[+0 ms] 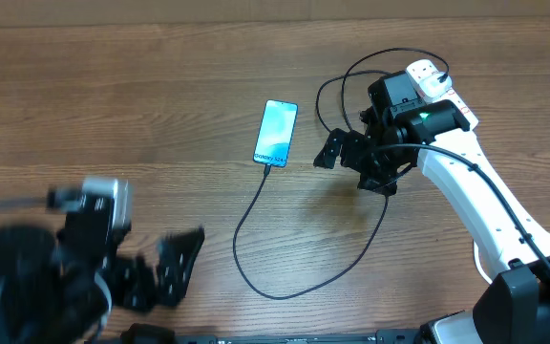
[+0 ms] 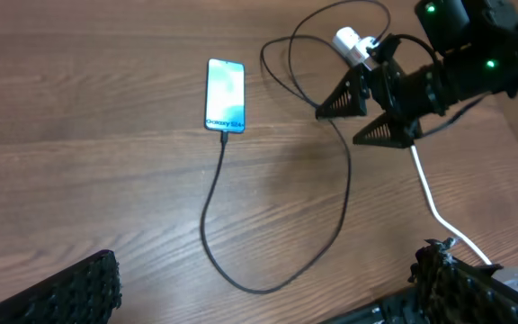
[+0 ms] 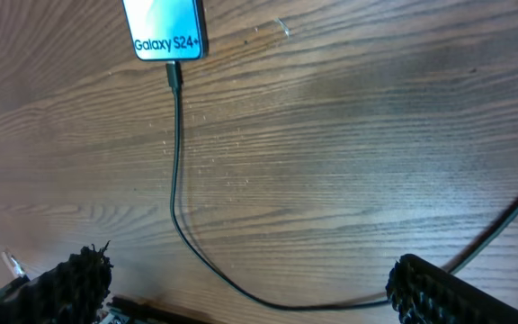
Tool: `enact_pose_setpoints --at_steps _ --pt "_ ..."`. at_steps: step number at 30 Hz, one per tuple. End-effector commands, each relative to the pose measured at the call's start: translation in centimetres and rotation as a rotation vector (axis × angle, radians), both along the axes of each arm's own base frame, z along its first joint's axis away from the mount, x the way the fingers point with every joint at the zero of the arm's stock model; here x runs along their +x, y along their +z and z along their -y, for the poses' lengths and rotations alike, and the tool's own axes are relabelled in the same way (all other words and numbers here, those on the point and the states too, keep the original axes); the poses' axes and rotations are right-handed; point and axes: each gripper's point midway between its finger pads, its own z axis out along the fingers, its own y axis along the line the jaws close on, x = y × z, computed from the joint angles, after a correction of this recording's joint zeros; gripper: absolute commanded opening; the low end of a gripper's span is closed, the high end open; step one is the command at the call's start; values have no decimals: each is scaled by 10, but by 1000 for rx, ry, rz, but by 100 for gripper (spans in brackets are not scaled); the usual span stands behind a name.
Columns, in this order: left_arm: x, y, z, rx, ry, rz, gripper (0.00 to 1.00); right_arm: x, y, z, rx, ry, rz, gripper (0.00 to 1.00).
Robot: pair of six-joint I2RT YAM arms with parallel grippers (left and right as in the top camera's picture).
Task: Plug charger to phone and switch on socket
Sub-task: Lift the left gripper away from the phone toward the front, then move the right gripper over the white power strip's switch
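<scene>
The phone lies flat mid-table with its light blue screen up; it also shows in the left wrist view and the right wrist view. The black charger cable is plugged into the phone's near end and loops across the table toward the socket; it also shows in the left wrist view and the right wrist view. The white socket lies at the far right, mostly hidden under my right arm. My right gripper is open and empty, hovering right of the phone. My left gripper is open and empty at the near left.
The socket's thick white cord runs toward the near right. The wooden table's far edge runs along the top.
</scene>
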Motion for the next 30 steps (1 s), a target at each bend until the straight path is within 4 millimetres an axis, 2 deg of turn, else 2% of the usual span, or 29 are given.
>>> enact_pose_setpoints --at_steps 1,7,15,20,22,26,28,30 --pt "-13 -18 -6 -33 56 -24 99 3 4 -1 9 2 9 99" --pt "-25 -50 -15 -27 106 -63 99 3 4 -1 10 2 10 96" --pt "-15 -75 -12 -11 107 -120 100 5 5 -1 8 56 47 97" --pt "-11 -85 -11 -5 107 -141 100 17 12 6 15 38 85 98" --pt "-11 -88 -11 -3 107 -150 100 27 20 14 19 8 109 98" --pt "-11 -89 -11 -3 107 -151 99 51 52 42 23 -59 187 100" --pt "-11 -89 -11 -3 107 -151 99 64 70 60 6 -103 236 100" --pt "-11 -89 -11 -3 107 -151 100 77 89 87 -51 -169 292 100"
